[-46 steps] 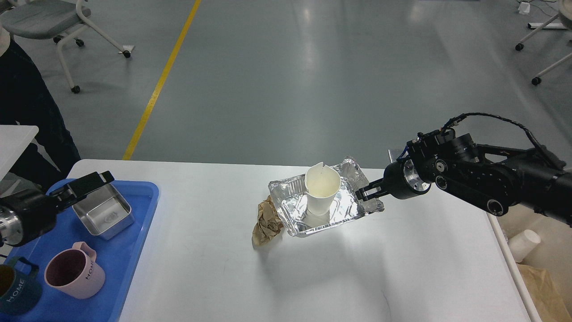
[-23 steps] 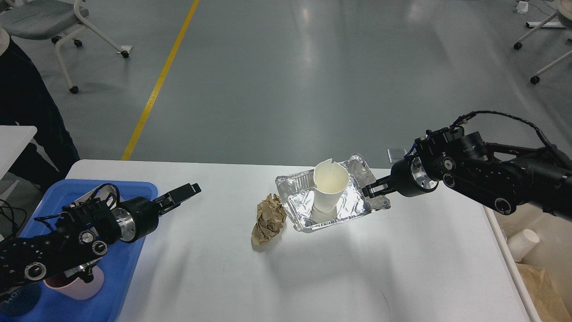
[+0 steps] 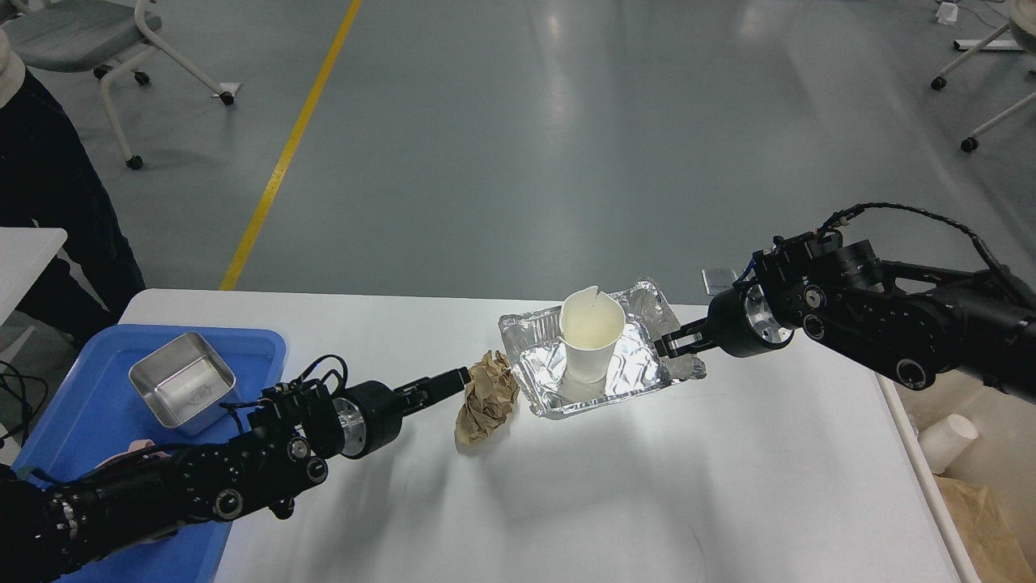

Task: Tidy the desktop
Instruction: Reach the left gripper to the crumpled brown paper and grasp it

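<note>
The white desktop (image 3: 647,486) holds a crumpled brown paper ball (image 3: 488,397), and a crinkled foil tray (image 3: 541,340) is held up above it, just right of it. A torn white paper cup (image 3: 592,332) stands upright in the foil tray. My right gripper (image 3: 670,344) comes in from the right and is closed on the foil tray's right rim. My left gripper (image 3: 457,378) reaches in low from the left, its tip near the paper ball's left side. Its fingers look like one dark bar, so I cannot tell them apart.
A blue plastic tray (image 3: 267,338) lies at the desktop's left end with a steel box (image 3: 182,380) in it; my left arm hides a pink mug there. A cream bin (image 3: 995,429) with a paper cup (image 3: 948,443) stands beyond the right edge. A person (image 3: 40,186) stands at far left.
My left arm swung from over the blue tray to the right, reaching toward the paper ball. My right gripper pulled the foil tray and cup slightly right, away from the ball, then held still.
</note>
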You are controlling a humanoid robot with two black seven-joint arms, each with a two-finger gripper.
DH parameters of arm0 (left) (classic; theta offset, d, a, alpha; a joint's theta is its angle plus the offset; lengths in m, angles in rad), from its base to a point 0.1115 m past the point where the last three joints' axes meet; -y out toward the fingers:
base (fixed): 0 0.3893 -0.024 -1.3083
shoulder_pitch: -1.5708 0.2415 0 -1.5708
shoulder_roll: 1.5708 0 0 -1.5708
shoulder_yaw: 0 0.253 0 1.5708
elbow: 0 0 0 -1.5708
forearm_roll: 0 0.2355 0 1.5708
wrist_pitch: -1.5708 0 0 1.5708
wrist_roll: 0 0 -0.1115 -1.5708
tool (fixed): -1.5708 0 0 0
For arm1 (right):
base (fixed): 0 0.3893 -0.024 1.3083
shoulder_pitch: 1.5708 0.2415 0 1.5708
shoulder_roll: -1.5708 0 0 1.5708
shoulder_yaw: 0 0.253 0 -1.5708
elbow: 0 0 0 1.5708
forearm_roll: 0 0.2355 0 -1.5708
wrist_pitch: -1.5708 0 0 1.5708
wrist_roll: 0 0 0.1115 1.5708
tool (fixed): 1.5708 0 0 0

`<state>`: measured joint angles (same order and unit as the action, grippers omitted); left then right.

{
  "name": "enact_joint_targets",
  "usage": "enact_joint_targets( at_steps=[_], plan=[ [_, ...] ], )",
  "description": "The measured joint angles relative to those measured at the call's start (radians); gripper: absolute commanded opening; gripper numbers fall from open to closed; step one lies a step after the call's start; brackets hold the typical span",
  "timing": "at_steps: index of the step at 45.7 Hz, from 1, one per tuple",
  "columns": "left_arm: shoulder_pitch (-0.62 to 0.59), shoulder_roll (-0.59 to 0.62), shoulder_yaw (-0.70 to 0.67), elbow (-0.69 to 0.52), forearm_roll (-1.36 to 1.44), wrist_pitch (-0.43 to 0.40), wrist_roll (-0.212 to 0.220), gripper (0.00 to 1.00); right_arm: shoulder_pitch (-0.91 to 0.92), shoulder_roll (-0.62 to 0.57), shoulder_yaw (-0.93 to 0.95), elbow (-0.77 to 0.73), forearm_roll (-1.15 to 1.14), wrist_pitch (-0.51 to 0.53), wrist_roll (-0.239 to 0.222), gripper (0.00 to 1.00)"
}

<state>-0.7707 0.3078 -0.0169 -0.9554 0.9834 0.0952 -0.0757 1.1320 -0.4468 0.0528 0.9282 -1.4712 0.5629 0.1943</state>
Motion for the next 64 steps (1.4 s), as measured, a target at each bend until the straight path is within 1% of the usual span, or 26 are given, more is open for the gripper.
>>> enact_joint_targets(
  at_steps=[5, 13, 30, 36, 40, 42, 44, 49, 51, 53, 54, 56, 64],
  plan=[
    [-0.007, -0.048, 0.053, 0.058, 0.003, -0.001, -0.001, 0.96, 0.000, -0.001, 0.011, 0.000, 0.000, 0.000, 0.000, 0.00],
    [-0.007, -0.120, 0.070, 0.135, 0.003, -0.001, -0.010, 0.96, 0.000, 0.000, 0.016, 0.000, 0.000, 0.000, 0.001, 0.00],
    [-0.007, -0.208, 0.071, 0.214, 0.022, 0.000, -0.011, 0.96, -0.010, -0.002, 0.036, 0.000, 0.033, 0.001, 0.001, 0.00],
    [-0.007, -0.239, 0.072, 0.245, 0.034, 0.000, -0.012, 0.92, -0.012, -0.001, 0.037, 0.000, 0.034, 0.002, 0.001, 0.00],
    [-0.007, -0.264, 0.076, 0.286, 0.036, 0.000, -0.012, 0.81, -0.013, -0.001, 0.038, 0.000, 0.034, 0.001, 0.001, 0.00],
    [-0.007, -0.278, 0.087, 0.314, 0.036, 0.000, -0.012, 0.69, -0.013, -0.002, 0.038, 0.000, 0.034, 0.001, 0.001, 0.00],
    [-0.006, -0.286, 0.099, 0.329, 0.036, 0.000, -0.012, 0.53, -0.014, -0.002, 0.038, 0.000, 0.034, 0.001, 0.001, 0.00],
    [-0.007, -0.292, 0.123, 0.343, 0.036, -0.008, -0.012, 0.22, -0.014, -0.003, 0.042, 0.000, 0.034, 0.000, 0.001, 0.00],
    [-0.007, -0.292, 0.126, 0.344, 0.034, -0.017, -0.012, 0.13, -0.014, -0.003, 0.045, 0.000, 0.034, 0.000, 0.001, 0.00],
    [-0.008, -0.292, 0.128, 0.345, 0.030, -0.025, -0.012, 0.05, -0.014, -0.002, 0.046, 0.000, 0.034, 0.000, 0.001, 0.00],
    [-0.008, -0.292, 0.128, 0.346, 0.028, -0.029, -0.012, 0.02, -0.014, -0.002, 0.046, 0.000, 0.034, 0.000, 0.001, 0.00],
    [-0.009, -0.292, 0.128, 0.346, 0.024, -0.033, -0.012, 0.00, -0.014, -0.002, 0.047, 0.000, 0.034, 0.000, 0.001, 0.00],
    [-0.009, -0.292, 0.121, 0.347, 0.017, -0.038, -0.018, 0.00, -0.014, -0.001, 0.047, 0.000, 0.034, 0.000, 0.001, 0.00]
  ],
)
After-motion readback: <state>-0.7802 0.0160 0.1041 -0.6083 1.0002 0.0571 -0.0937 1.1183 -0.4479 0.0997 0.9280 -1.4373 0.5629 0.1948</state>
